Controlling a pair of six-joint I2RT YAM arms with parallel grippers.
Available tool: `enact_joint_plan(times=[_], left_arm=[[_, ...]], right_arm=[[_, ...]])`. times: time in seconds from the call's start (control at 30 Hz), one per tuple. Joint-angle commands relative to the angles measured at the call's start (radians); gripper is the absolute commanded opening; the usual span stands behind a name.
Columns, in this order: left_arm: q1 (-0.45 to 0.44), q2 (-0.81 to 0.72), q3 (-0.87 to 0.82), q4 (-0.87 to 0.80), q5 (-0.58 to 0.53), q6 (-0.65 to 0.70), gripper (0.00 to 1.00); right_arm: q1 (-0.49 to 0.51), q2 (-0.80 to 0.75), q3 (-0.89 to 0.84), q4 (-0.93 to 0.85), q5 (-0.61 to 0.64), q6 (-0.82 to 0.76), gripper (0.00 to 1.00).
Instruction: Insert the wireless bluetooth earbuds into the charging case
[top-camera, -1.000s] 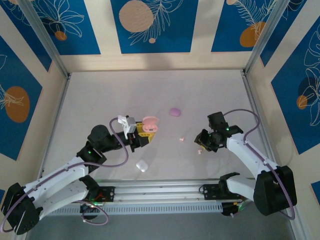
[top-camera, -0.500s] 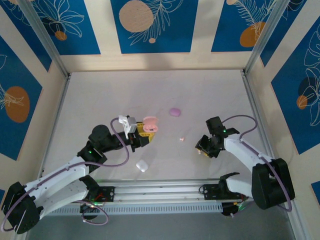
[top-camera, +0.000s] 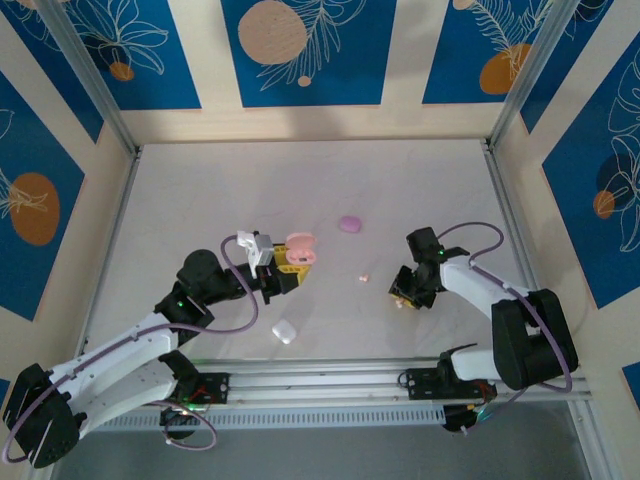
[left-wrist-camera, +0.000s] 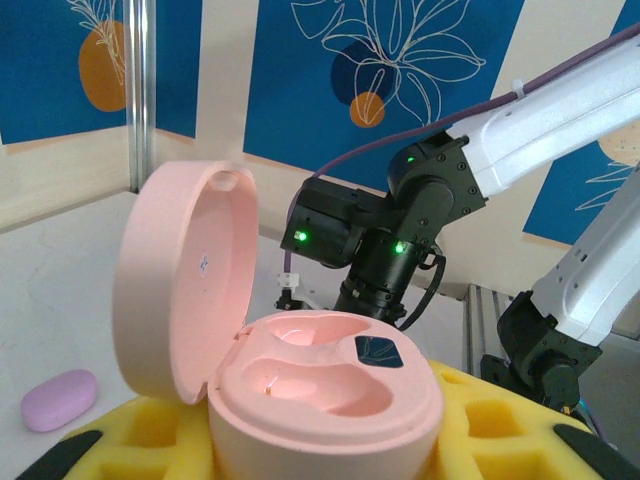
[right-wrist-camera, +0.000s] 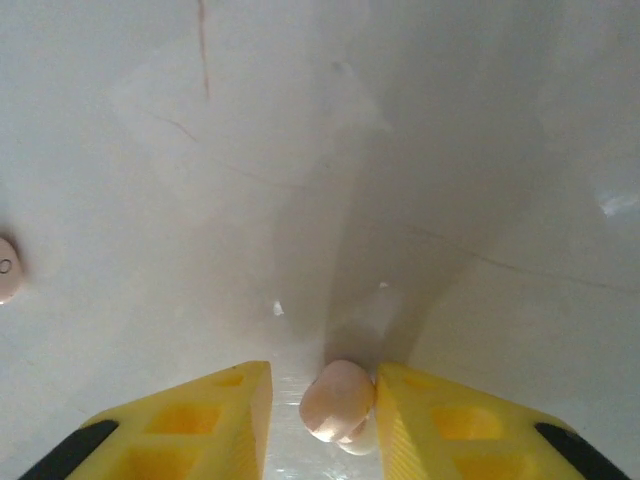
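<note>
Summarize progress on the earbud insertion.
Done: pink case open in left fingers, both wells empty. In hand: right fingers straddle one pink earbud on the table, grip unclear. Left: insert it, then the second pink earbud.

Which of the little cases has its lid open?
The pink case held in the left gripper. Its lid stands up, showing the empty hollows inside. The purple case and the white case both lie shut on the table.
</note>
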Motion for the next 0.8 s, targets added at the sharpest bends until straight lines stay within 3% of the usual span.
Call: enact_joint_plan(times=[0.0,0.77], left_arm=[[-0.003,-0.008,-0.001,0.033,-0.001,0.0,0.32],[-0.002,-0.024,-0.006,0.02,-0.006,0.001,0.33]], right_arm=[[0.004,0.013,0.031,-0.008,0.009,-0.026,0.32],[0.044,0.096,0.103,-0.106,0.017,-0.054,0.33]])
